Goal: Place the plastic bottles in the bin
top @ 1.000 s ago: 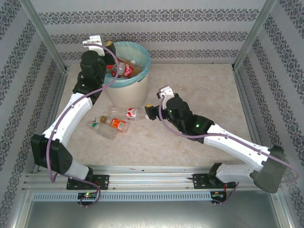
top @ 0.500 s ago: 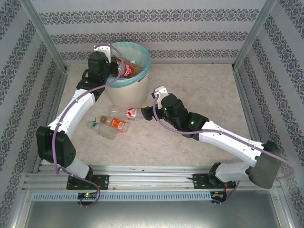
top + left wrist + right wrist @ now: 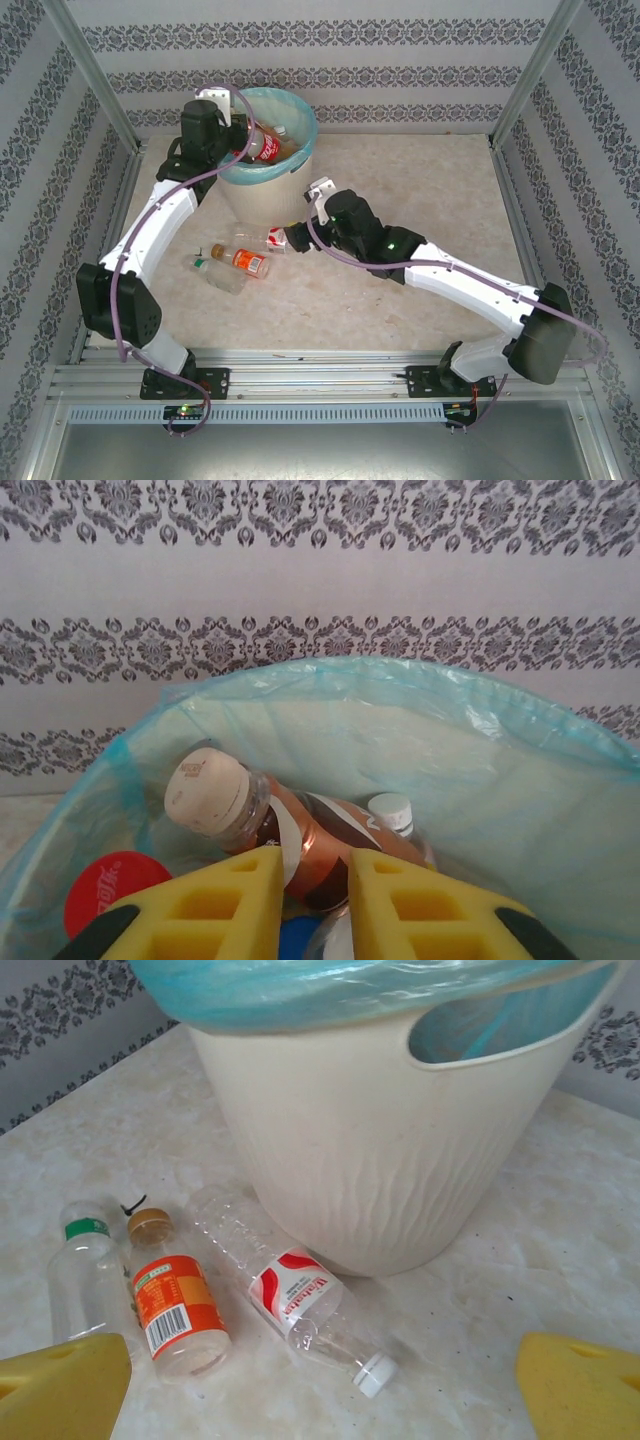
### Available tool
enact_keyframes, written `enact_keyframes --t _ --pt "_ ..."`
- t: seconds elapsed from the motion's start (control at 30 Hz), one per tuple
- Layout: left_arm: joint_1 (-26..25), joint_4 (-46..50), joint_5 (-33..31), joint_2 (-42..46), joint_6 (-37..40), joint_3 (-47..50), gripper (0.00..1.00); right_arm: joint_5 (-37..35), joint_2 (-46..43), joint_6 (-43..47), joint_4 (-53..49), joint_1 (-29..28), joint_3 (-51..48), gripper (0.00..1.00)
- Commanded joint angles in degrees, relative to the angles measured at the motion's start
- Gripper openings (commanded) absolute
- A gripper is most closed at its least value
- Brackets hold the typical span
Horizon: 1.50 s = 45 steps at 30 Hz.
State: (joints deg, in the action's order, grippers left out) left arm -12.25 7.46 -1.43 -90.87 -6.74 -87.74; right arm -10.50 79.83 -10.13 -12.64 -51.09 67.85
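— Where's the left gripper [image 3: 315,858]?
— Over the bin [image 3: 520,780], fingers narrowly apart above bottles [image 3: 300,830] inside; I cannot tell if it grips.
— And the right gripper [image 3: 322,1355]?
— Wide open, empty, facing three bottles on the tabletop [image 3: 500,1260] beside the bin.

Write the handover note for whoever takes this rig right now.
Left gripper: over the bin, jaws narrowly apart above a brown bottle lying inside; grip unclear.
Right gripper: jaws open, empty, well above the table beside the bin.
Done: several bottles are in the bin.
Left: three lie on the table: the red-and-white-label bottle nearest the bin, the orange-label bottle, and the green-cap bottle.
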Motion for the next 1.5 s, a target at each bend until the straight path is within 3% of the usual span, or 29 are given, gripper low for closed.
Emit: enact_keyframes --t 0.0,0.27,0.43,0.57,0.7,1.23,1.47 --pt "0.5 0.7 1.0 6.9 -0.4 -1.8 0.30 5.3 2.4 3.5 -2.0 0.5 4.3 0.98" --pt "0.5 2.2 0.8 22.5 -2.0 10.6 0.43 18.5 15.8 16.6 -6.8 -2.1 13.5 0.91" --pt "0.6 2.7 -2.5 35.7 -0.5 23.9 0.58 20.4 26.9 21.3 -8.1 -5.3 19.1 0.80" --pt "0.5 -0.7 -12.3 45.8 3.5 35.2 0.62 19.1 33.7 22.6 -8.6 -5.4 22.5 0.80" --pt "0.6 -2.2 -15.7 51.9 6.2 41.2 0.65 17.5 37.8 25.4 -9.6 -5.4 24.3 0.82" --pt "0.6 -3.0 -14.3 54.5 6.7 41.9 0.66 10.3 47.3 29.3 -13.5 -5.2 29.7 0.85" --pt "0.6 -2.8 -14.0 54.3 6.9 41.2 0.66 9.7 45.2 28.9 -14.2 -5.0 28.1 0.68"
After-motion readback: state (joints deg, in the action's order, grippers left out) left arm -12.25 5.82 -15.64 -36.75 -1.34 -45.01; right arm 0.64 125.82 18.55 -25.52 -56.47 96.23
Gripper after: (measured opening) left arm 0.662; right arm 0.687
